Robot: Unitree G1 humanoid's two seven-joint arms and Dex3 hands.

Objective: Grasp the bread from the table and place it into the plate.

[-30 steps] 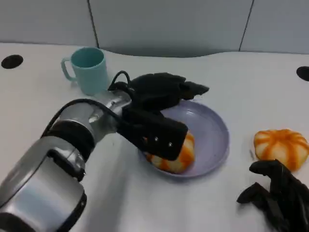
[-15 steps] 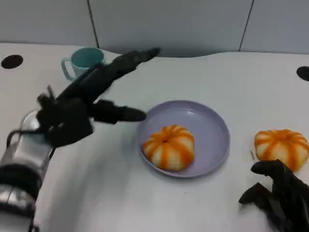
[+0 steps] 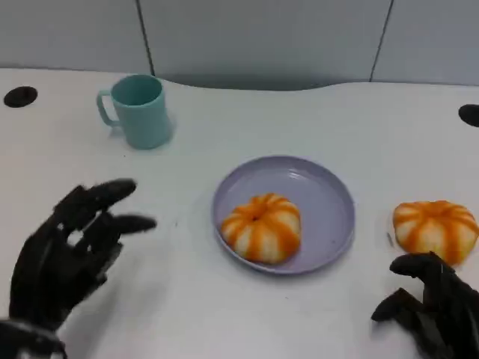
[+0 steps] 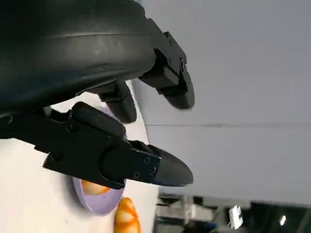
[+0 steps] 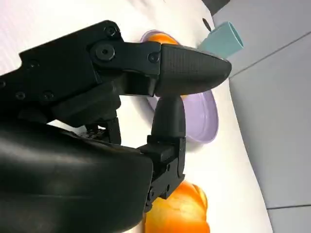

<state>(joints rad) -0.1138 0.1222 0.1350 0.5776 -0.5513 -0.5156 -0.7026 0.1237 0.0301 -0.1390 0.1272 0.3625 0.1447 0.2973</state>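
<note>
An orange-and-cream striped bread (image 3: 263, 227) lies in the lilac plate (image 3: 329, 198) at the table's middle. A second striped bread (image 3: 435, 229) lies on the table to the plate's right, also seen as the bread (image 5: 180, 212) in the right wrist view. My left hand (image 3: 66, 253) hovers at the lower left, well clear of the plate, fingers spread and holding nothing. My right hand (image 3: 434, 308) sits at the lower right, just in front of the second bread, fingers apart and empty. The left wrist view catches the plate (image 4: 95, 203) and bread (image 4: 127, 217) past my fingers (image 4: 146, 167).
A teal mug (image 3: 139, 110) stands at the back left, handle to the left; the mug (image 5: 222, 40) is also in the right wrist view. Dark round holes (image 3: 20, 96) mark the table's far left and far right edges. Grey wall panels rise behind the table.
My left hand has let go of the bread in the plate and drawn back to the lower left, fingers spread. The bread stays in the plate. The right hand has barely moved.
</note>
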